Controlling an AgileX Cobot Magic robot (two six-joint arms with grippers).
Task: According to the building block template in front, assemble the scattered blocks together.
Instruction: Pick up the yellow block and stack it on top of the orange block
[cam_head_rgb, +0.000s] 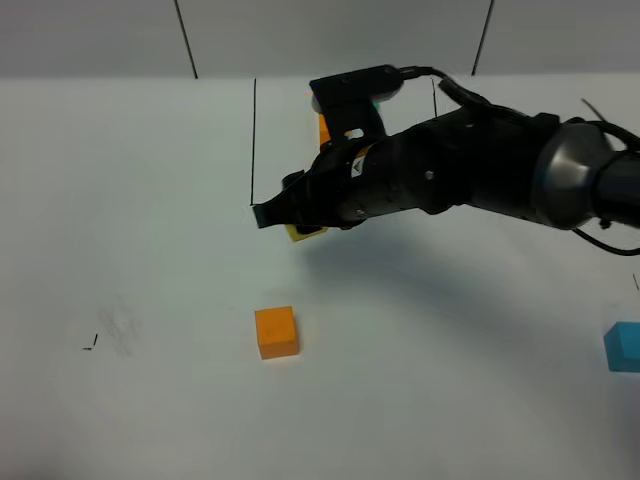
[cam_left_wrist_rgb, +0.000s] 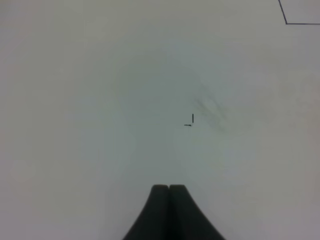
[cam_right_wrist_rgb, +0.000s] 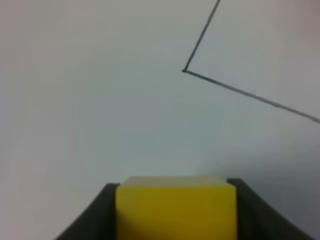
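Yellow cube (cam_right_wrist_rgb: 175, 217) pinched in the right hand (cam_head_rgb: 288, 220), at the near left corner of the black rectangle (cam_head_rgb: 254, 140).
Three loose cubes, equal-sided, so none has a long axis. The yellow one sits square between the fingers. One orange cube (cam_head_rgb: 276, 332) lies on the surface (cam_head_rgb: 150, 250), nearer than that corner. One blue cube (cam_head_rgb: 623, 347) lies far to its right. Inside the rectangle, only an orange bit and a small blue-green bit of the template (cam_head_rgb: 323, 130) show beside the arm. Left hand (cam_left_wrist_rgb: 169, 189) pressed together.

No legible text, brand or number appears in any view. A pale sticker (cam_head_rgb: 355, 168) on the dark housing of the right arm (cam_head_rgb: 470, 170) is too small to read. Two short black pen ticks (cam_head_rgb: 90, 345) on the table (cam_head_rgb: 150, 200), at eight o'clock from the exterior view's centre, form no character.
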